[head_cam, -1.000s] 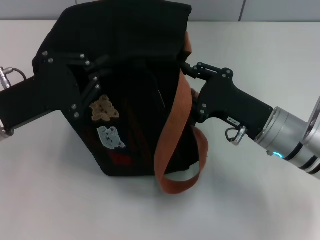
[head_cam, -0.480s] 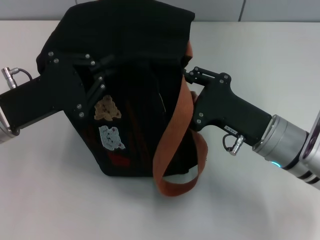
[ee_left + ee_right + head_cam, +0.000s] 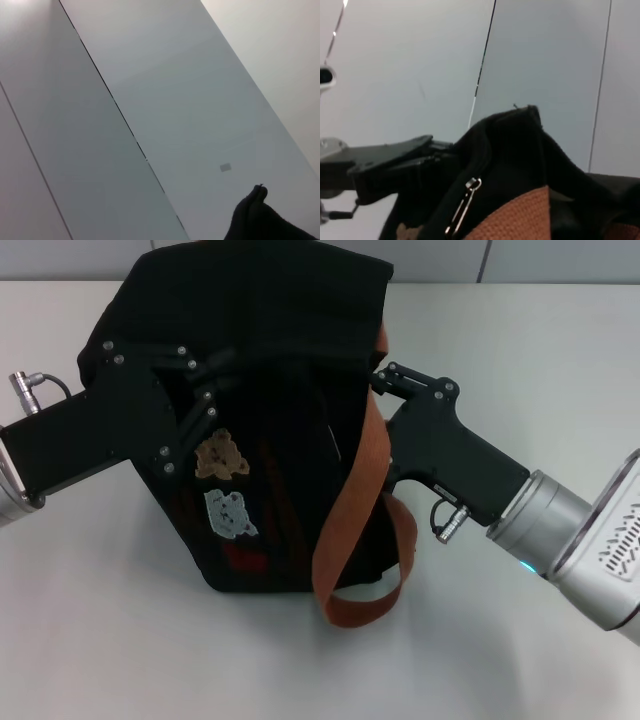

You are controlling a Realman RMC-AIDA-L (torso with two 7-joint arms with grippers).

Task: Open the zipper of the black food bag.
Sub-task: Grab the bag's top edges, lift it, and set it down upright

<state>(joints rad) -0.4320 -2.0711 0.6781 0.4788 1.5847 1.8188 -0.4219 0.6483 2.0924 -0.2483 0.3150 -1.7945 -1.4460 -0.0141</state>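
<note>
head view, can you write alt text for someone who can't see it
A black food bag with rust-brown straps stands on a white table, the left end effector pressed against one side and the right end effector against the other. A tan bear patch and pale animal patch face the camera.

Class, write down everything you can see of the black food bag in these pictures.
The black food bag is a boxy tote of dark fabric standing on the white table. Its near face carries a tan bear patch and a pale blue-white animal patch. A wide rust-brown strap loops down to the table. The left gripper and right gripper meet its upper sides. A silver pull tab hangs on its zipper.
</note>
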